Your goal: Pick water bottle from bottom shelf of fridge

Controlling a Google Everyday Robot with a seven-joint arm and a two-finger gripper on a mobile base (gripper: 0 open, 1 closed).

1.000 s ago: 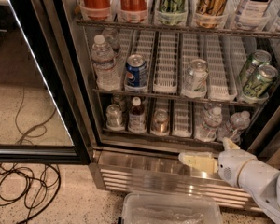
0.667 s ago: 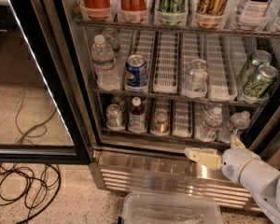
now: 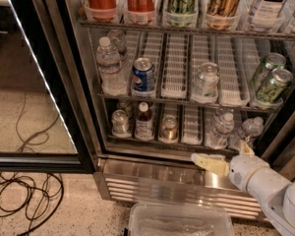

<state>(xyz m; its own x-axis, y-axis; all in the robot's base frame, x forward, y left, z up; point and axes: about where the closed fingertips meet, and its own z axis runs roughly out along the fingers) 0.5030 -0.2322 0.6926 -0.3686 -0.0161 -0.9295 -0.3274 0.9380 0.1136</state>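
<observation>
Low on the right, the white arm (image 3: 280, 195) comes in from the bottom corner, and its rounded wrist (image 3: 247, 173) is angled up and to the left. The gripper (image 3: 219, 150) sits right at the end of it, with one pale finger (image 3: 209, 162) stretched out flat to the left and the other finger (image 3: 245, 147) poking upward just above the wrist. That reads as jaws spread wide apart, though the upper finger is only partly in sight.

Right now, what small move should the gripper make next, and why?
Probably lift the gripper a little and push inward: it hangs open below the bottom shelf, at the fridge base, while the water bottle stands upright just above it.
</observation>
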